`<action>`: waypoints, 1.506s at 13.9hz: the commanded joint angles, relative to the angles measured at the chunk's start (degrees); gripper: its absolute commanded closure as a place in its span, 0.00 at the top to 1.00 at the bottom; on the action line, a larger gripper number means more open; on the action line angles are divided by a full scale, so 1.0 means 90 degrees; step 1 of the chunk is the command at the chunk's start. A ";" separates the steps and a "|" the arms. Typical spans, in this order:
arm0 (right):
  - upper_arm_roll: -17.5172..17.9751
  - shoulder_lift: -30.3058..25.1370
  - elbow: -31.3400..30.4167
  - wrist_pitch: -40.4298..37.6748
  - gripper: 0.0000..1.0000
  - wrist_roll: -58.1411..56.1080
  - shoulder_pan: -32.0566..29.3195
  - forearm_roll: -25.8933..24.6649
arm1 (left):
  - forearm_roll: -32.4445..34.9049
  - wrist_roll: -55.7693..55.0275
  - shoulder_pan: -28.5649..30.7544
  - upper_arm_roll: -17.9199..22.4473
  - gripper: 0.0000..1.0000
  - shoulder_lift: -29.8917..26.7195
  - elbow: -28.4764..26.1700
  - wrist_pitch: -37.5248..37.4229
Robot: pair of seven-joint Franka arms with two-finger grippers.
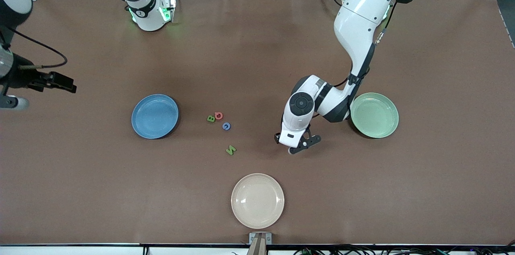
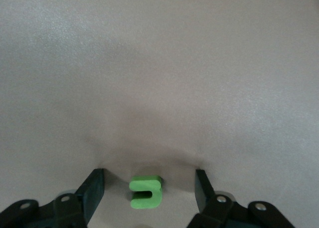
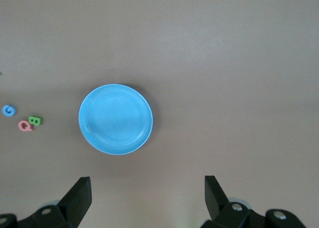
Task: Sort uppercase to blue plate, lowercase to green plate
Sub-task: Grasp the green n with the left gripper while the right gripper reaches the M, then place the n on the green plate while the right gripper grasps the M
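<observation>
The left gripper [image 1: 298, 147] is sitting low over the brown table [image 1: 442, 190], between the loose letters and the green plate [image 1: 374, 115]. Its fingers [image 2: 93, 188] are spread wide, and a small green letter [image 2: 145, 192] is lying flat on the table between them, touching neither one. The front view is not showing that letter, because the gripper is covering it.

The right gripper [image 1: 60, 81] is moving through the air at the right arm's end of the table, with its fingers [image 3: 79, 195] spread apart and holding nothing. Its wrist camera is looking down on the blue plate [image 1: 155, 116].

Both the blue plate and the green plate are lying bare. Between them, four capital letters are resting on the table. The green B [image 1: 211, 118] and the red Q [image 1: 218, 116] are touching each other. The blue G [image 1: 226, 126] is sitting just beside them, a little nearer the front camera. The green N [image 1: 230, 150] is lying nearer still, apart from the other three. A cream plate [image 1: 257, 200] is sitting nearest the front camera, well apart from the letters.
</observation>
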 commanded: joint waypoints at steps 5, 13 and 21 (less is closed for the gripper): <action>0.0080 0.0707 -0.0025 0.0636 1.00 0.1971 0.0791 0.0082 | 0.0033 -0.0042 -0.0042 0.0012 0.64 -0.0013 0.0037 -0.0402; 0.0080 0.2074 -0.0259 0.3037 1.00 0.5369 0.2461 0.0660 | -0.0084 -0.0042 -0.0033 0.0012 0.37 -0.0004 0.0037 -0.0432; 0.0080 0.3530 -0.0006 0.4768 0.99 0.6807 0.3380 0.0640 | -0.0211 0.0064 0.0113 0.0012 0.11 -0.0451 -0.0158 -0.0782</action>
